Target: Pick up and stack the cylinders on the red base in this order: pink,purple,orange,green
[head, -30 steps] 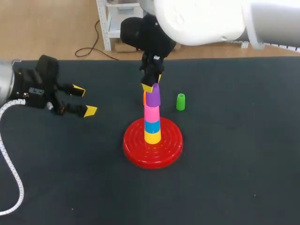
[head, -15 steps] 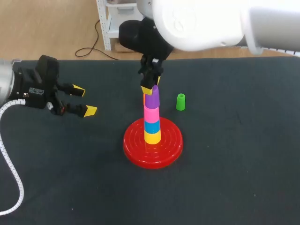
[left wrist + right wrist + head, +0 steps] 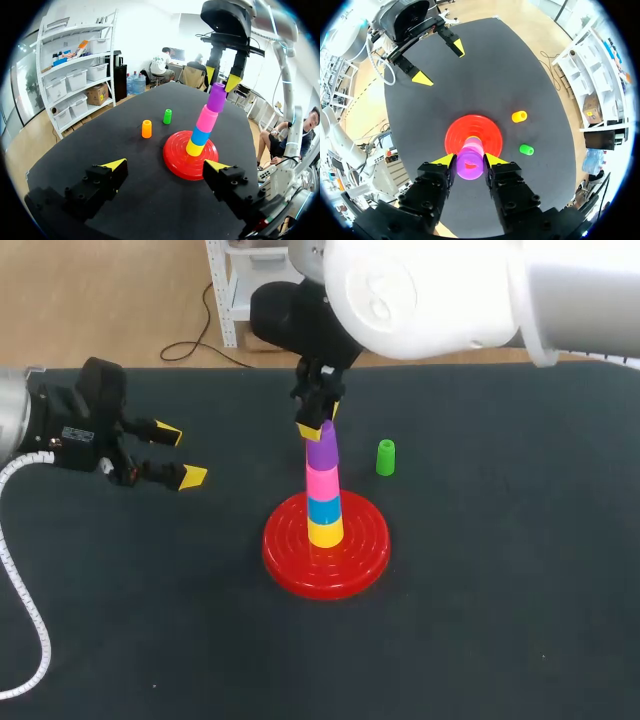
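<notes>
Purple cylinder (image 3: 322,447) tops a slightly leaning stack in the middle of the red base (image 3: 288,558). It sits on the pink cylinder (image 3: 322,482), which rests on a blue piece (image 3: 324,510) and a yellow piece (image 3: 325,532). Directly above it hangs the right pincer (image 3: 318,425). Its yellow tips are spread to either side of the purple top and, in the left wrist view, press against it, so the pincer is partly closed and grips it. The green cylinder (image 3: 385,457) stands upright on the dark surface (image 3: 500,590) beyond the base, with the orange cylinder (image 3: 146,128) near it. The left pincer (image 3: 180,455) hovers well apart from the base, its fingers wide open and empty.
</notes>
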Motion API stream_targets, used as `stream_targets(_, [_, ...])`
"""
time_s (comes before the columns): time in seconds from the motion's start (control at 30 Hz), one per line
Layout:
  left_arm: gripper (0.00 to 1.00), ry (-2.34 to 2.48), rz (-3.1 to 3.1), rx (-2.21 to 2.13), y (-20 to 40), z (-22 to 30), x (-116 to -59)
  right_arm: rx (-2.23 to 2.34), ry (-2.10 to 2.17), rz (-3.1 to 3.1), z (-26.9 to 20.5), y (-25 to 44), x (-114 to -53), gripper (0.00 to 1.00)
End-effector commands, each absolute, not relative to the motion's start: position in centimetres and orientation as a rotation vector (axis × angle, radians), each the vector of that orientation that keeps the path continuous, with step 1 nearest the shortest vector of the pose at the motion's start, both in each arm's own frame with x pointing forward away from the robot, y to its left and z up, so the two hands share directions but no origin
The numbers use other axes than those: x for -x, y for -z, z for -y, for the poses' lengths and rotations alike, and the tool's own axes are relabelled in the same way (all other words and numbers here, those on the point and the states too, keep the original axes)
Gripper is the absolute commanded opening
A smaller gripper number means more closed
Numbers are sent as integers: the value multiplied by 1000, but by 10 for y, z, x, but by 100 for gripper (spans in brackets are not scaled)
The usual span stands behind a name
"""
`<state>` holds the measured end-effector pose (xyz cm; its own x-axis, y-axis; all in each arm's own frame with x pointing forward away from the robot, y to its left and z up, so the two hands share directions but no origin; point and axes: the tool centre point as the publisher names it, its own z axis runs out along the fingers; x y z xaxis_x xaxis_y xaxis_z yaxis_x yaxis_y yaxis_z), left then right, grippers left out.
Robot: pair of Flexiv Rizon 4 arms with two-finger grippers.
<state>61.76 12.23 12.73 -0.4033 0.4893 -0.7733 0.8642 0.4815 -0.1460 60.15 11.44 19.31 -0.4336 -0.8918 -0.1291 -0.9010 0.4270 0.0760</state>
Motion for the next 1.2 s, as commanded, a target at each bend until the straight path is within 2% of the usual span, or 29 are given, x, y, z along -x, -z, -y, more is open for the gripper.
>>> stream_targets(0.03, [100,721,-2049,-1111,-126,-124,-617,1625,-209,-2585,-113,-191,-600,0])
stream_targets(1.2, [100,721,-2049,-1111,-126,-124,-617,1711,-94,-2573,-112,-167,-587,0])
